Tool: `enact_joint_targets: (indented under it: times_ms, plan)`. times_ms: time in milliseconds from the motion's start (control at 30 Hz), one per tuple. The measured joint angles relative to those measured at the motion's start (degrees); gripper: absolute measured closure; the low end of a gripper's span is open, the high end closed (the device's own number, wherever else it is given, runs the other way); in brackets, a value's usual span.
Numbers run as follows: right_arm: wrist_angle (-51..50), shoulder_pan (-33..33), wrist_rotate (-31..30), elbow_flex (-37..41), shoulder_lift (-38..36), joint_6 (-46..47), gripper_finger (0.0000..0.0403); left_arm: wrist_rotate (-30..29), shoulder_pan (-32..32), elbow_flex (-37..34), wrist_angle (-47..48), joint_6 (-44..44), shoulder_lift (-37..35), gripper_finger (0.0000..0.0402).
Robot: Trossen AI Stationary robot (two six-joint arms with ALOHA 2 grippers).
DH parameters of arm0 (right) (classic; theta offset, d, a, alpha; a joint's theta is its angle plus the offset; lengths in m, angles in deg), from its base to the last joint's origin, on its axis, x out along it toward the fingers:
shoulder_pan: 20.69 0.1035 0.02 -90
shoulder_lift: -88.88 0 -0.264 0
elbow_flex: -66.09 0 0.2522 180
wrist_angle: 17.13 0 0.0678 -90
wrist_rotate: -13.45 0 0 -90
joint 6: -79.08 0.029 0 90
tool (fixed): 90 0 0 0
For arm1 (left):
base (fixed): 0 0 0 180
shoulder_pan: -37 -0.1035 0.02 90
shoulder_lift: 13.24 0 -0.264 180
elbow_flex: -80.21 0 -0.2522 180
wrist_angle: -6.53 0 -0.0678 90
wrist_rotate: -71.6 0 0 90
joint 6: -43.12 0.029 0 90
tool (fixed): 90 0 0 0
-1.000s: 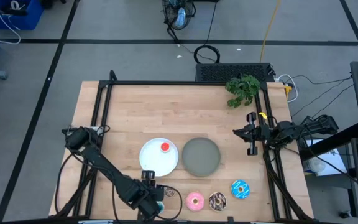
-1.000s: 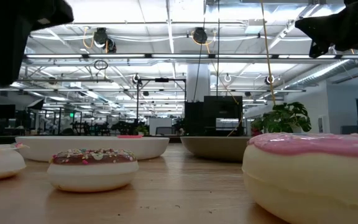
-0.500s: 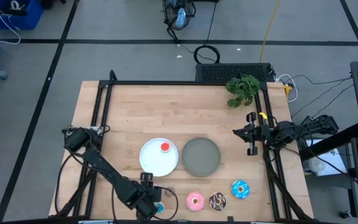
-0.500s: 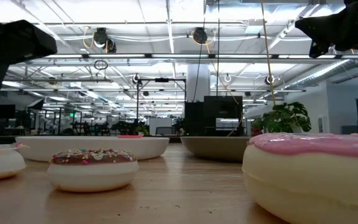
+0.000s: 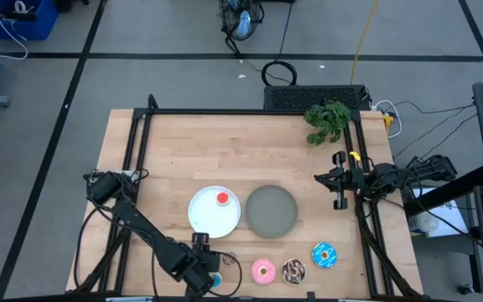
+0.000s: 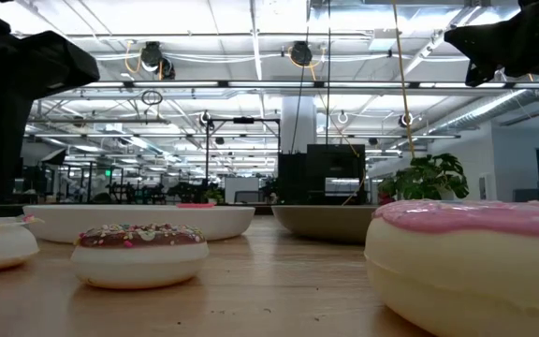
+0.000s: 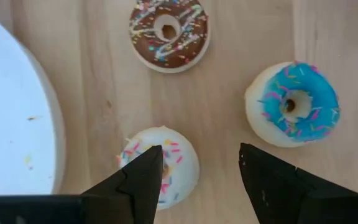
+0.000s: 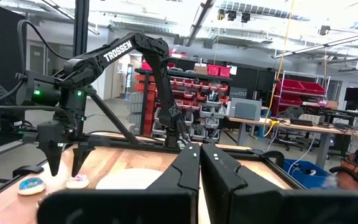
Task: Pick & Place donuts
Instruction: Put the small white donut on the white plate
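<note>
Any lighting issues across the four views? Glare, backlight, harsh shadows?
High view: even light, soft shadows, no glare on the white plate. Low view: bright ceiling lights behind, so the arms are black silhouettes; the pink donut is well lit. Left wrist view: flat, even light; the open left gripper reads dark over the white-pink donut. Right wrist view: bright ceiling lights, right gripper dark.

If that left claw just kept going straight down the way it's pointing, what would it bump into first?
Probably the small white-pink donut: the left gripper points down at the table with jaws open, one finger already over it. Its height above is unclear.
</note>
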Motion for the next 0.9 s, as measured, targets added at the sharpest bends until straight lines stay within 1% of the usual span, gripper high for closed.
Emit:
enact_joint_targets:
  times_ms: [300,500,700,833,900]
  plan:
    - [0.0,0.0,0.1,0.0,0.0,0.0,0.0399,-0.2,0.0,-0.2,0.6,-1.2,0.0,0.0188]
    - [-0.1,0.0,0.1,0.0,0.0,0.2,0.0399,-0.1,0.0,-3.7,-1.1,-3.1,0.0,0.0188]
    - [0.0,0.0,0.1,0.0,0.0,0.2,0.0399,-0.2,0.0,-7.4,-5.4,-4.2,-0.3,0.0188]
    - [0.0,0.0,0.1,0.0,0.0,0.2,0.0399,-0.3,0.1,-8.0,-6.9,-3.6,-0.4,0.019]
    - [0.0,0.0,0.1,0.0,0.0,0.2,0.0399,-0.3,0.1,-8.0,-7.1,-3.4,-0.3,0.02]
